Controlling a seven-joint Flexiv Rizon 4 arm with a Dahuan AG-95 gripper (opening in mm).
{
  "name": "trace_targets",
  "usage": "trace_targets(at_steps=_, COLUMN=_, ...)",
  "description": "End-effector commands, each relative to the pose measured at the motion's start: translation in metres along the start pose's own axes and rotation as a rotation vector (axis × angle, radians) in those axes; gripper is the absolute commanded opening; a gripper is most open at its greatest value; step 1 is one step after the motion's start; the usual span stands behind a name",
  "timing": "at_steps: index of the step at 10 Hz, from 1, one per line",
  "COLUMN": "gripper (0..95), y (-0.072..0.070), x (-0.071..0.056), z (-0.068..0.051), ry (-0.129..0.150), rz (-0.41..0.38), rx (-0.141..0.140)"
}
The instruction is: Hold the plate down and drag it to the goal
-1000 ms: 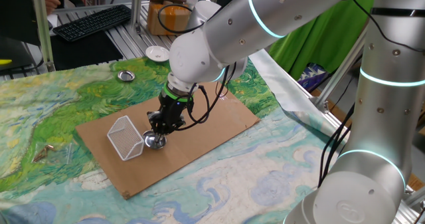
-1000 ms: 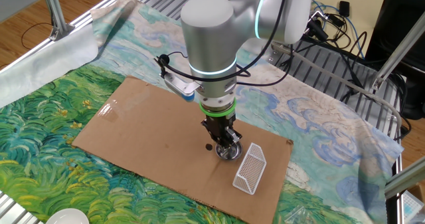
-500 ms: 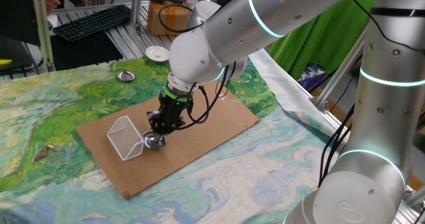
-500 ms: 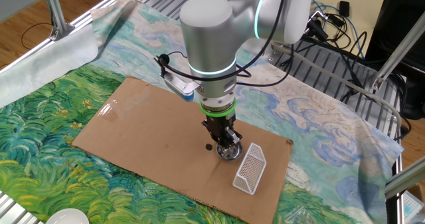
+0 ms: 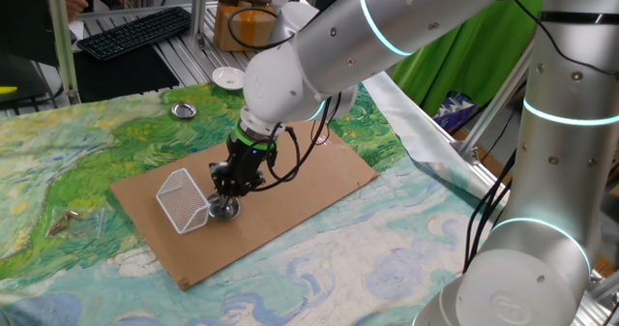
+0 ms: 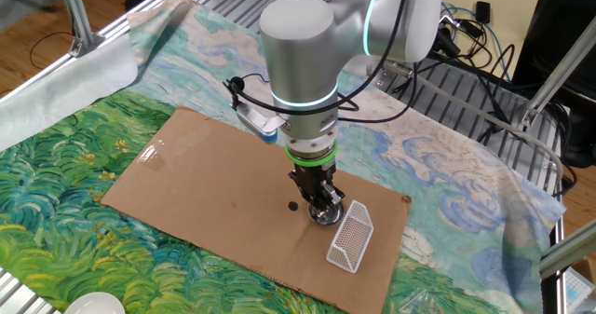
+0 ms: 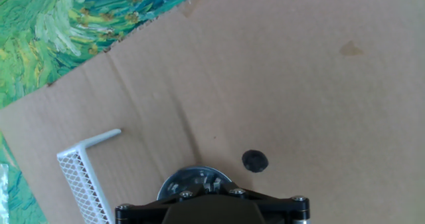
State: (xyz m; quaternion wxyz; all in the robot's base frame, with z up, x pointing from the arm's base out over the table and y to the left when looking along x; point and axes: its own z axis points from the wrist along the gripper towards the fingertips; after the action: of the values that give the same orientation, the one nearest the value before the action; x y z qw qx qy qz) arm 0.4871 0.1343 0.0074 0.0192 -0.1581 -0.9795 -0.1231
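- The fingers (image 5: 224,201) were seen pressed shut, with no gap between them, and pointed steeply down onto the plate (image 5: 223,209).
- Nothing was held between the fingers; their tips were set on top of the plate.
- The plate (image 6: 323,216) was found lying flat on a sheet of brown cardboard (image 5: 319,176), just beside the open side of the goal (image 5: 183,200); whether its rim touched the wire could not be told.
- In the hand view only a part of the plate (image 7: 192,181) was shown, above the dark body of the hand, with the goal (image 7: 83,177) at its left and a small black dot (image 7: 255,161) near it at its right.
- The cardboard was laid on a painted cloth of green and blue (image 5: 87,147) that covered the worktop.
- A second steel dish (image 5: 183,109) and a white dish (image 5: 229,77) were seen well apart from the plate, at the far edge of the cloth.
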Motion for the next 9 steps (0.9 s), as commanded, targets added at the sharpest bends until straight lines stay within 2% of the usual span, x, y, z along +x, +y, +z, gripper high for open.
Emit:
trace_targets(at_steps=1, gripper=0.0, y=0.004, x=-0.002, z=0.001, ry=-0.001, rz=0.009, rx=0.0)
trace_targets(at_steps=5, gripper=0.0, y=0.009, x=-0.003, z=0.003, ry=-0.012, rz=0.023, rx=-0.004)
trace_targets(at_steps=9, gripper=0.0, y=0.015, x=-0.011, z=0.004, ry=-0.02, rz=0.03, rx=-0.003)
